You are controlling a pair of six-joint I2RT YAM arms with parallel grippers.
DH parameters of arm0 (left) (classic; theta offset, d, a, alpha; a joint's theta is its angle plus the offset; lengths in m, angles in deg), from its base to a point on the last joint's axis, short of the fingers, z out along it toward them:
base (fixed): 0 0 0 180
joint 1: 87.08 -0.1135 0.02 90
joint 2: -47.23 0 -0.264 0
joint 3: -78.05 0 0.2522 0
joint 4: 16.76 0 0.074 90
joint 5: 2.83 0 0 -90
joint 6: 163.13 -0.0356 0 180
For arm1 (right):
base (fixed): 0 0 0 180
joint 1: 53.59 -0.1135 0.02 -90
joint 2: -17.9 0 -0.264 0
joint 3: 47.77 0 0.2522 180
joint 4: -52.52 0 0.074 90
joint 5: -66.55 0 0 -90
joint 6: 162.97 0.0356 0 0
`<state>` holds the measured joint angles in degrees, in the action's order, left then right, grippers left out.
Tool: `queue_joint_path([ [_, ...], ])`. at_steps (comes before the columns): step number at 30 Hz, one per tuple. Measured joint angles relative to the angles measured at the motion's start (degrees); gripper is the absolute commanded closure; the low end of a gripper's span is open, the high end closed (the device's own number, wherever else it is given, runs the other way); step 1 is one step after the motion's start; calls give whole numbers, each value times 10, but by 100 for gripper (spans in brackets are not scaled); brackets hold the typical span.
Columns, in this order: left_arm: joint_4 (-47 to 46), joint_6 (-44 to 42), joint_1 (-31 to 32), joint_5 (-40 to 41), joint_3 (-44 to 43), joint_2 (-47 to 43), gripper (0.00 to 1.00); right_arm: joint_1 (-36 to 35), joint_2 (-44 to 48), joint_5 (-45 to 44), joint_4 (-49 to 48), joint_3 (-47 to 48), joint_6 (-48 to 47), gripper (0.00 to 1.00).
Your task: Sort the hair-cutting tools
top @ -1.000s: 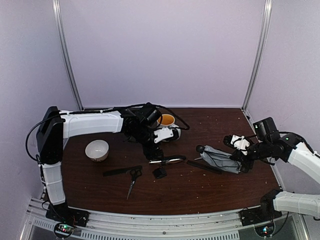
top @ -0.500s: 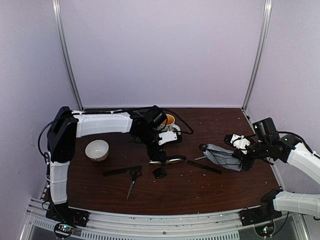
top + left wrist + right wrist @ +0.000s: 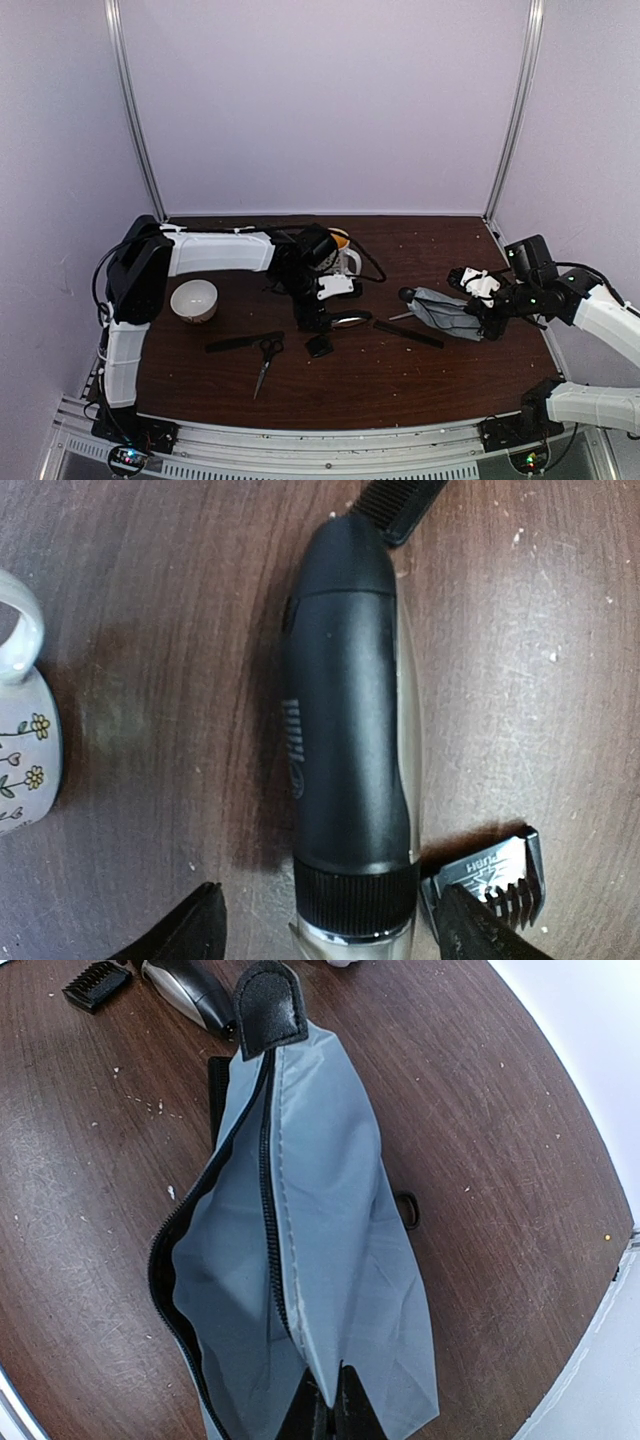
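- One silvery-black clipper [image 3: 350,730] lies flat on the table [image 3: 150,630]. Its collar end sits between the spread, open fingers of my left gripper [image 3: 340,932], not yet pinched.
- The guard block [image 3: 495,880] sits just beside that end. Closing could snag it, or the slick body could skid.
- My right gripper [image 3: 325,1410] is clamped on the grey pouch [image 3: 300,1220], whose mouth gapes.

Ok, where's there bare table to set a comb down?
Bare table along the near edge, right of the scissors and in front of the right-hand comb; also the far corner behind the pouch. Crowded mid-table around the clipper and guard.
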<state>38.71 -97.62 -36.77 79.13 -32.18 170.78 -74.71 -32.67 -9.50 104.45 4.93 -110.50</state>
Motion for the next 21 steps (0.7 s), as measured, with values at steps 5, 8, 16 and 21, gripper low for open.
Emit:
queue_joint_path([
  [5, 3, -2, 0, 2, -1, 9, 22, 0, -2, -3, -3, 0, 0, 100],
  [8, 3, -4, 0, 3, -1, 9, 22, 0, -4, -3, -3, 0, 0, 100],
  [16, 4, -7, 0, 9, -5, 14, 23, 0, -10, -6, -3, -1, 0, 100],
  [21, 4, -11, 0, 19, -5, 24, 28, -2, -14, -10, -3, -1, 0, 100],
])
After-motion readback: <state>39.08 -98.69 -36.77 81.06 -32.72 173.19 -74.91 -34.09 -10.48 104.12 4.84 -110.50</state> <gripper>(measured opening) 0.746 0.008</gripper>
